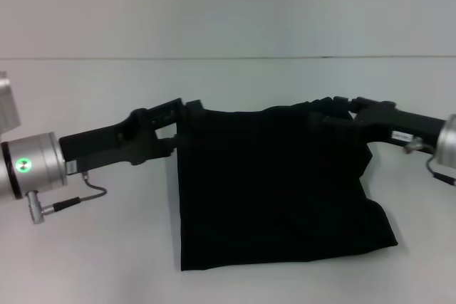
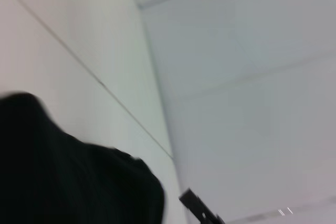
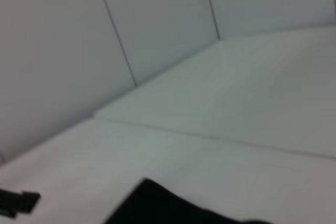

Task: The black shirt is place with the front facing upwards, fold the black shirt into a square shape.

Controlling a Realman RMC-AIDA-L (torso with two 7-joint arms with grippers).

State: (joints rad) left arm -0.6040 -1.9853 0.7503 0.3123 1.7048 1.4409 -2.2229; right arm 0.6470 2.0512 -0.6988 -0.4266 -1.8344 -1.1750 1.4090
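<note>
Nearest our camera, the black shirt (image 1: pixel 274 190) lies as a plain dark panel, flat on the white table (image 1: pixel 92 261); our left gripper (image 1: pixel 187 113) is above the upper left corner, jaws fully open; our right gripper (image 1: pixel 340 108) is above the upper right corner, and its fingers are open; both wrist views show only dark cloth (image 2: pixel 68 177) (image 3: pixel 168 205) against pale surfaces.

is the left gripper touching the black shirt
Not touching. In the head view the left gripper is open above the far left corner of the black shirt, and the cloth lies flat on the table from that corner.
</note>
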